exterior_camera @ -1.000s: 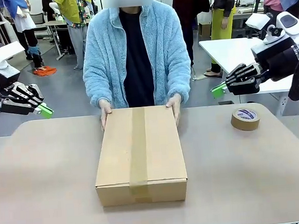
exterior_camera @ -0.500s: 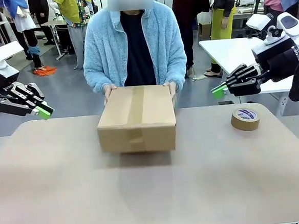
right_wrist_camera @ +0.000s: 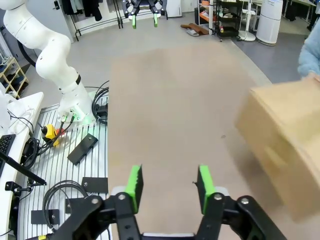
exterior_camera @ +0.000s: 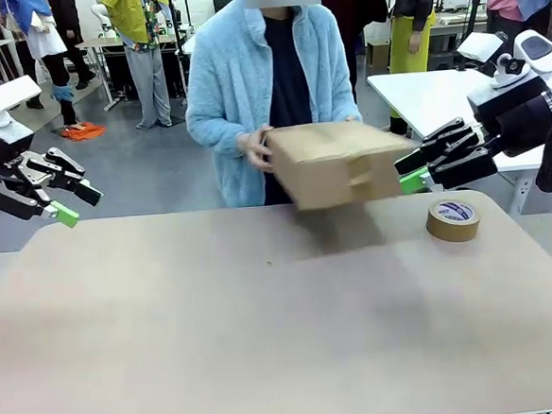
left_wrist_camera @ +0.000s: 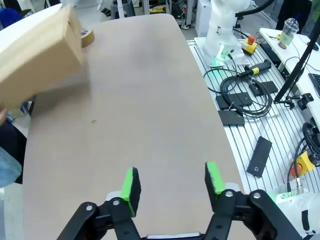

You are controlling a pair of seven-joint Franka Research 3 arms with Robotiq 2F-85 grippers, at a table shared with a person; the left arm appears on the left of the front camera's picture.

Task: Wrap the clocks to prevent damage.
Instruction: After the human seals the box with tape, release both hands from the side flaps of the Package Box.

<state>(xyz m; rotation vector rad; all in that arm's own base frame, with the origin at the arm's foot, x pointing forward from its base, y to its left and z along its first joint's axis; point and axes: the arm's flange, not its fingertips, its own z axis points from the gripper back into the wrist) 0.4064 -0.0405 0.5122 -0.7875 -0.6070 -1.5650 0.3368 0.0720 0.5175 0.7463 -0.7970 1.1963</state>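
The clocks are out of view. A person in a light blue fleece (exterior_camera: 219, 90) holds a taped cardboard box (exterior_camera: 335, 163) in the air above the table's far edge, tilted and blurred with motion. The box also shows in the left wrist view (left_wrist_camera: 37, 52) and in the right wrist view (right_wrist_camera: 282, 150). My left gripper (exterior_camera: 77, 204) hangs open beyond the table's left end, nothing between its green pads (left_wrist_camera: 131, 184). At the far right my right gripper (exterior_camera: 406, 172) is open too, its tips close beside the box's right end and its pads (right_wrist_camera: 134, 181) bare.
A brown tape roll (exterior_camera: 452, 219) lies flat at the table's far right, also seen in the left wrist view (left_wrist_camera: 86, 36). The beige table (exterior_camera: 266, 340) is bare in the middle. Cables and small devices lie on the slotted metal platform beside the arm bases.
The person has lifted the box off the table and swung it to picture right, toward my right gripper. Both grippers have gone from shut to open.
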